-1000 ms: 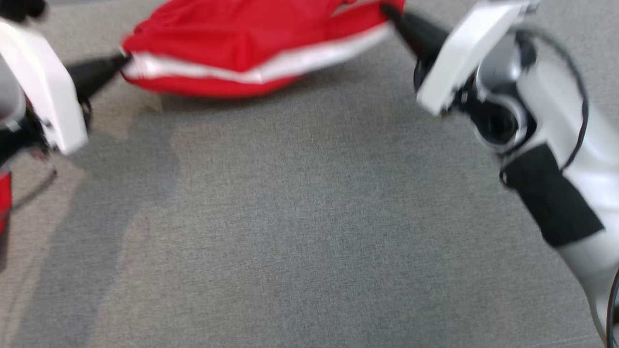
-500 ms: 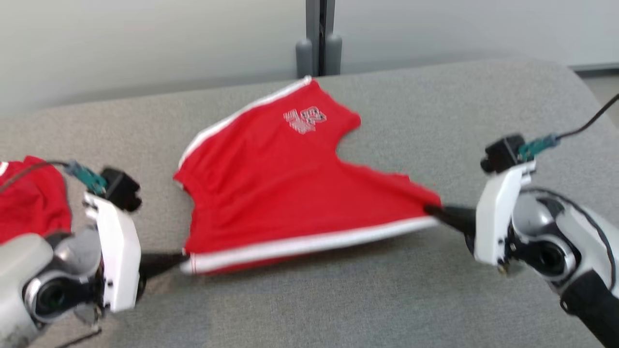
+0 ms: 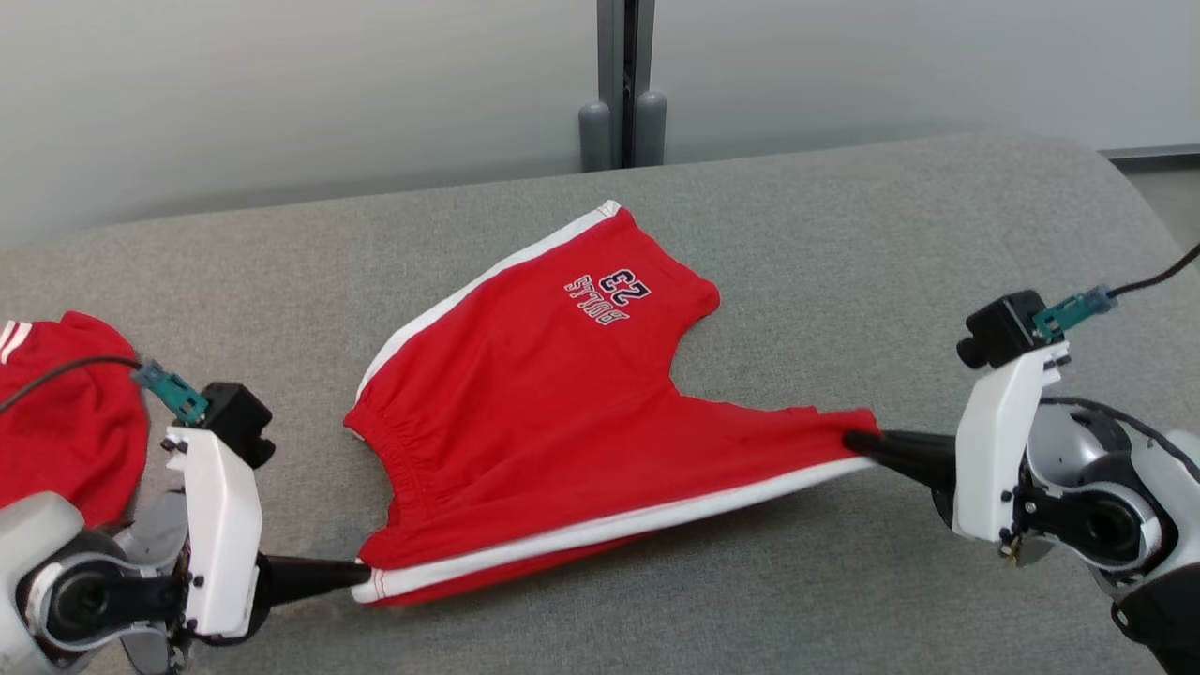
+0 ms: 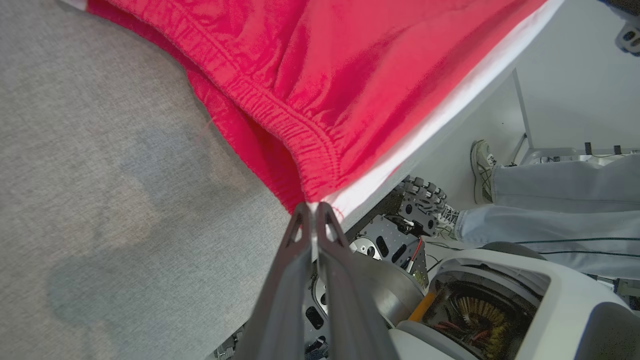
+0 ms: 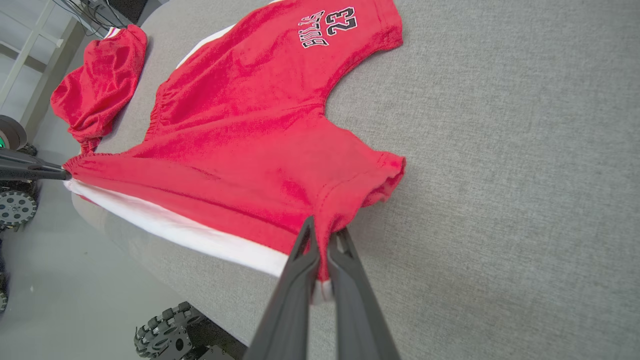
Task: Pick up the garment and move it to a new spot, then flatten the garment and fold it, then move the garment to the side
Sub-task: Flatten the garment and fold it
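Note:
The garment (image 3: 534, 412) is a pair of red shorts with white side stripes and a "23" print, stretched across the grey padded table (image 3: 844, 244). My left gripper (image 3: 361, 574) is shut on the waistband corner at the near left, seen close up as red elastic hem (image 4: 300, 135) pinched at my fingertips. My right gripper (image 3: 855, 441) is shut on a leg hem at the right; the same pinch shows in the right wrist view (image 5: 322, 232). The near edge hangs taut between both grippers, slightly off the surface.
A second red garment (image 3: 66, 431) lies bunched at the table's left end, also seen as a heap (image 5: 97, 80). A person's legs in jeans (image 4: 545, 210) stand beside the robot base. A grey post (image 3: 623, 84) rises behind the table.
The head camera has tilted up, bringing the whole table and wall into view. Both grippers stay shut on the shorts, which have spread flatter on the surface.

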